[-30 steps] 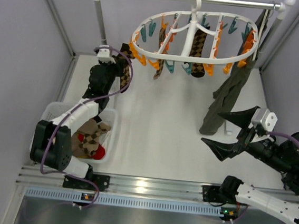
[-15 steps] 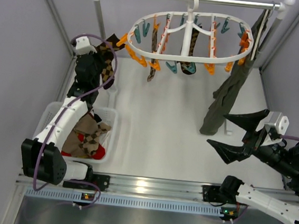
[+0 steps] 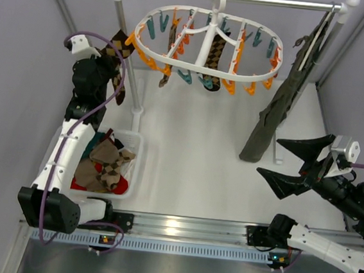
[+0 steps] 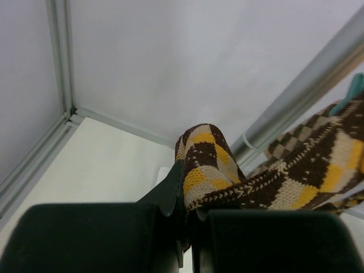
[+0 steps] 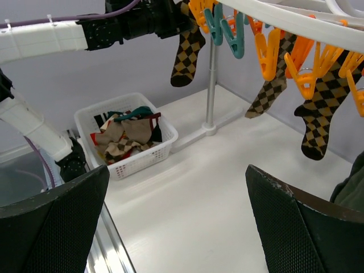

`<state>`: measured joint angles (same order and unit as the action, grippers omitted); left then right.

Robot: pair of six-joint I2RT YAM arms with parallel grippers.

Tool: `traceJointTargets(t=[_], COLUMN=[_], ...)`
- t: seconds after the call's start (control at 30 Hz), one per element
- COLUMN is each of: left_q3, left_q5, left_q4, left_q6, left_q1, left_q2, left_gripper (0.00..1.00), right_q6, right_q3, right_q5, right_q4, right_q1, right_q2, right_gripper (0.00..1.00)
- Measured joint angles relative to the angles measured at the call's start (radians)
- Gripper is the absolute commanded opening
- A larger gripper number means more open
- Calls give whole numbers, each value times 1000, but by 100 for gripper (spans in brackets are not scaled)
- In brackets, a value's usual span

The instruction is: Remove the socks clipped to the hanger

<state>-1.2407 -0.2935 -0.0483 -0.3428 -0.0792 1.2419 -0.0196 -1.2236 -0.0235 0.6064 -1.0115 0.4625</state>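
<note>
Up at the far left, the left gripper (image 3: pixel 110 63) is clamped tight on a brown-and-yellow argyle sock (image 3: pixel 120 56), which hangs just beside the left end of the white hanger (image 3: pixel 208 42); I cannot tell whether any of the orange clips (image 3: pixel 154 61) grips it. Two other socks (image 3: pixel 216 52) dangle under the hanger, and more lie in the white basket (image 3: pixel 133 146) on the desk (image 3: pixel 192 163) at near left. The right gripper (image 3: pixel 268 156) hovers at near right, jaws spread wide, holding nothing.
</note>
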Motion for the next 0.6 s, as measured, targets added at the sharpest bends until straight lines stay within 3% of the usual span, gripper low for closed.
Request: traceJointTargets(t=[0.2, 0.37, 0.6], left_q3=[28, 170, 322], left_q5=[142, 227, 253], left_q4=[11, -8, -61], left_q6=[-48, -84, -92], left_q1=[-2, -16, -127], left_q2=[-70, -192, -351], left_gripper=[0, 0, 0], right_q6=[-43, -86, -127], right_q3=[-1, -50, -150], right_q5=[-54, -99, -105], right_q4=[0, 8, 7], right_q1=[0, 0, 0], right_q2=[-8, 39, 189], right_gripper=[99, 99, 100])
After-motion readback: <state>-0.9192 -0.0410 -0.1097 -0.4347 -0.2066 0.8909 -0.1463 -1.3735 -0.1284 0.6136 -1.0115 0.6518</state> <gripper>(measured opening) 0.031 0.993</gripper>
